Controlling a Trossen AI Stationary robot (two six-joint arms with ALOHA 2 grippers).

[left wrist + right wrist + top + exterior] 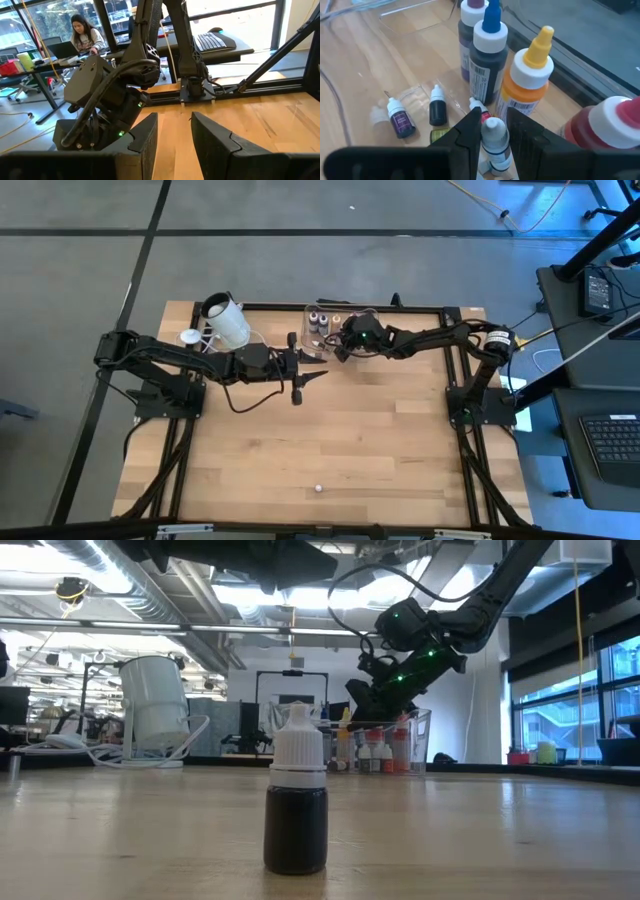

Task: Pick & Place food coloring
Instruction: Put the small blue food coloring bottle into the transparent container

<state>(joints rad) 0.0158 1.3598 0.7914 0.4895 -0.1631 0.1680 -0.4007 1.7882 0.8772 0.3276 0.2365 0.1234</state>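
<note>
- Right gripper [492, 132] is reaching down into the clear tub [330, 308] at the far edge of the table [400, 440], just right of centre.
- Its fingers are clamped on the pale cap of a small bottle [496, 145] standing inside the tub.
- Around it in the tub: a tall blue-tipped bottle [487, 55], an orange bottle [526, 90] with a yellow tip, a red bottle [600, 132], and a purple-tipped one [470, 35] behind the blue.
- Lying flat on the tub floor: a tiny purple bottle [400, 120] and a tiny dark bottle [438, 109], both with white caps.
- One dark food coloring bottle [297, 802] with a white cap stands upright alone on the near edge of the table, well apart from both arms.
- Left gripper [312, 376] hovers over the wood just left of the tub, fingers parted, nothing in them.
- White cup [228, 322] lies at the far left, beside the left arm.
</note>
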